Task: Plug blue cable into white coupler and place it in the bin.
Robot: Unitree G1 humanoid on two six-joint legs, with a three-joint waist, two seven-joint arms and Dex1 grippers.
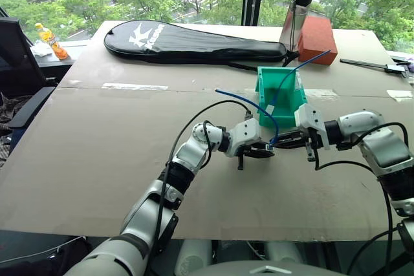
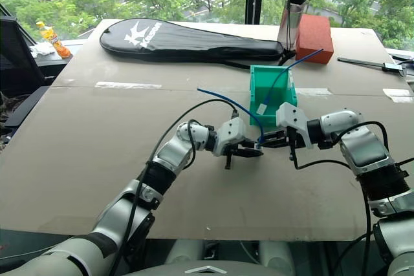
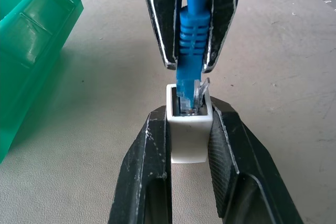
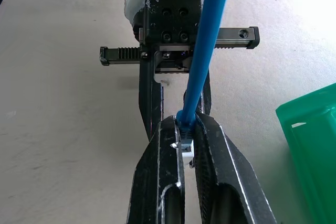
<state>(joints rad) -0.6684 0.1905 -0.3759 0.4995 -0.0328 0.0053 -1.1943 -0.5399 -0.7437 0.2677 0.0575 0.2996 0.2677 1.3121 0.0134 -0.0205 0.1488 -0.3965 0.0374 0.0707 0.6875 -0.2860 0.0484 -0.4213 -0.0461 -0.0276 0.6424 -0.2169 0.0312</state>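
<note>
Centre of the head frame, just below the bin point(image 1: 279, 95): the two grippers meet tip to tip above the cardboard. Left gripper point(image 3: 189, 129) is clamped on the coupler point(image 3: 189, 135), a small white block, socket facing the right gripper. Right gripper point(image 4: 184, 145) is clenched on the cable point(image 1: 249, 105) at its blue boot. Plug axis lines up with the socket; the clear plug tip sits inside the socket mouth, latch tab showing. From the plug the thin bright-blue cord arcs toward upper left of the frame, free end in the air. A second, straighter blue cord point(image 1: 304, 68) leans out of the bin toward upper right
</note>
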